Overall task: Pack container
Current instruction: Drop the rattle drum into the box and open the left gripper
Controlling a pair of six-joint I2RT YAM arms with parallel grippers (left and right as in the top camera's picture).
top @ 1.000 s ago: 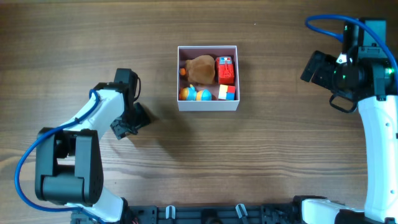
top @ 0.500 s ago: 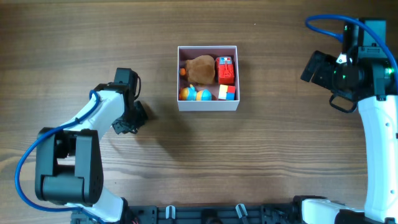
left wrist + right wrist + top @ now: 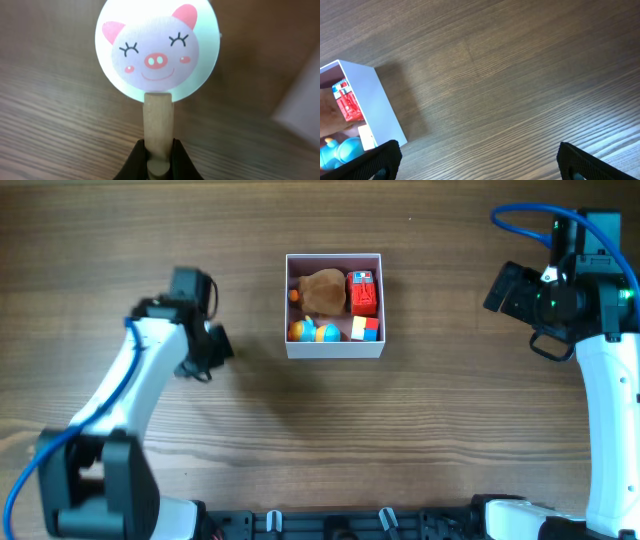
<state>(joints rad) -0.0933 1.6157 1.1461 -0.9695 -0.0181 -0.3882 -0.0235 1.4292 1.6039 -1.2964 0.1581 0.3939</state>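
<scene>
The container (image 3: 335,351) is a square white box with a pink inside, at the table's middle. It holds a brown plush (image 3: 323,290), a red toy (image 3: 362,292), a coloured cube (image 3: 366,328) and blue-and-orange balls (image 3: 312,331). My left gripper (image 3: 159,148) is shut on the wooden handle of a round white pig-face toy (image 3: 157,55), above the table. In the overhead view the left gripper (image 3: 207,345) is left of the container and hides the pig toy. My right gripper (image 3: 479,157) is open and empty over bare wood, with the container's corner (image 3: 375,105) at its left.
The right arm (image 3: 600,380) stands along the table's right side, with its gripper (image 3: 515,290) to the right of the container. The left arm's base (image 3: 100,470) is at the front left. Wood-grain table (image 3: 440,420) lies all around the container.
The left gripper's jaws have closed on the pig toy's handle. The left arm has shifted back and a little left of its earlier spot. The right arm has not moved.
</scene>
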